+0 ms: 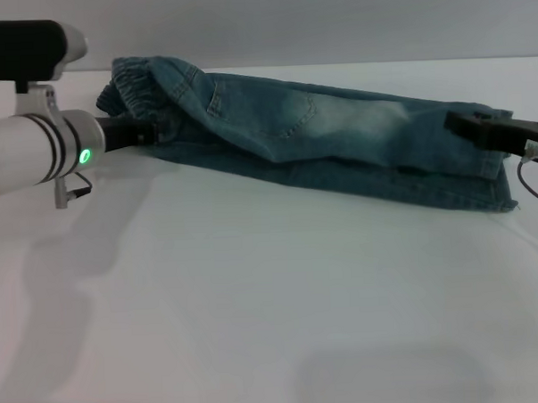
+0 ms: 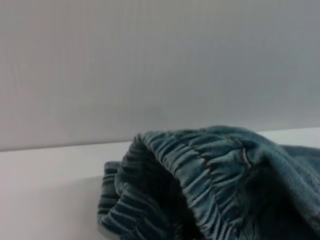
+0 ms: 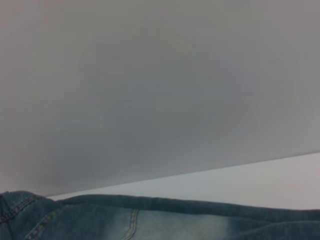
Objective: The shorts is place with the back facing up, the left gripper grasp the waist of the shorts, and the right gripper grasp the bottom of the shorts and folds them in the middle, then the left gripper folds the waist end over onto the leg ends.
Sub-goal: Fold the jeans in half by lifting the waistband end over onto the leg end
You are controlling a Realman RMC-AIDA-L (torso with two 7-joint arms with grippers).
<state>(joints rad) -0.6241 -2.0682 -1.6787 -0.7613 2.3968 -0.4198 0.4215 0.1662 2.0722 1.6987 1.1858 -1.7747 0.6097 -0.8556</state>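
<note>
Shorts point(image 1: 320, 137) lay folded lengthwise into a long denim strip across the far part of the white table point(image 1: 274, 308), running from the far left down toward the right. At the left end, the left gripper point(image 1: 141, 133) had its black fingers pushed into the ruffled waist of the shorts point(image 1: 137, 89), apparently clenched on the band, though the fabric hid the tips. Behind it the silver-white arm, with black rings and a lit green light, reached in from the left edge, slanting down toward the table. The left wrist view showed the gathered elastic band point(image 2: 200, 170) bunched and lifted into an open mouth just above the tabletop. At the other end, the right gripper point(image 1: 480, 128) sat on the bottom of the shorts point(image 1: 482, 170), its dark fingers lying over the hem; I could not tell whether they were closed on the cloth. Its arm came in from the right edge, mostly out of view. One back pocket point(image 1: 274, 108) faced up near the middle. Nearer the robot, the table stretched wide and open; the far edge of the shorts lay close to the grey wall point(image 1: 332, 20).
</note>
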